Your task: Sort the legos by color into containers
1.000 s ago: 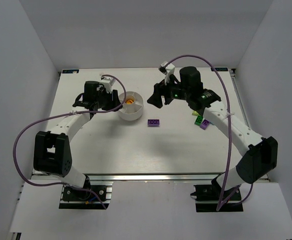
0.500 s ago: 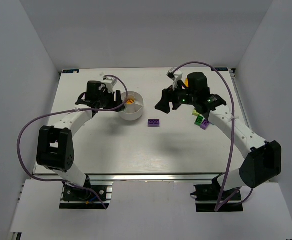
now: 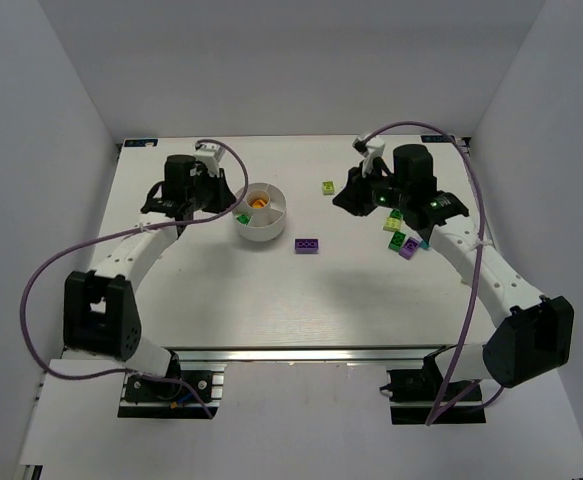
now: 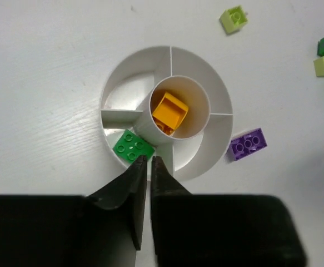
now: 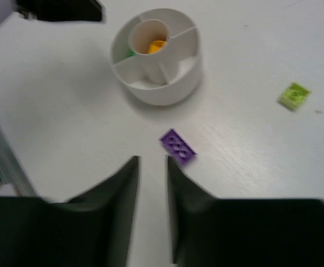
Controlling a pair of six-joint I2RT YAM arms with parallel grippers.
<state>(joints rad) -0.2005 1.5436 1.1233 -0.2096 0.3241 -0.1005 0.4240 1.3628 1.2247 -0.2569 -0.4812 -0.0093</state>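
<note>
Top external view: on our white table [image 3: 271,300] the round dish [image 3: 271,233] sits left of centre. Our left gripper [image 4: 149,160] is pinched together and empty at the dish's lower rim; our right gripper [image 5: 152,161] is nearly closed and empty. A green lego [image 4: 133,147] lies in the lower-left wedge, an orange lego [image 4: 170,111] in the central well, and a purple lego [image 3: 307,244] on the table nearby.

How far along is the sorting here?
Done: orange brick in the central well of the dish, dark green brick in one wedge. In hand: nothing; left tool and right tool are empty. Left: purple brick, lime brick and a cluster, all on the table.
</note>
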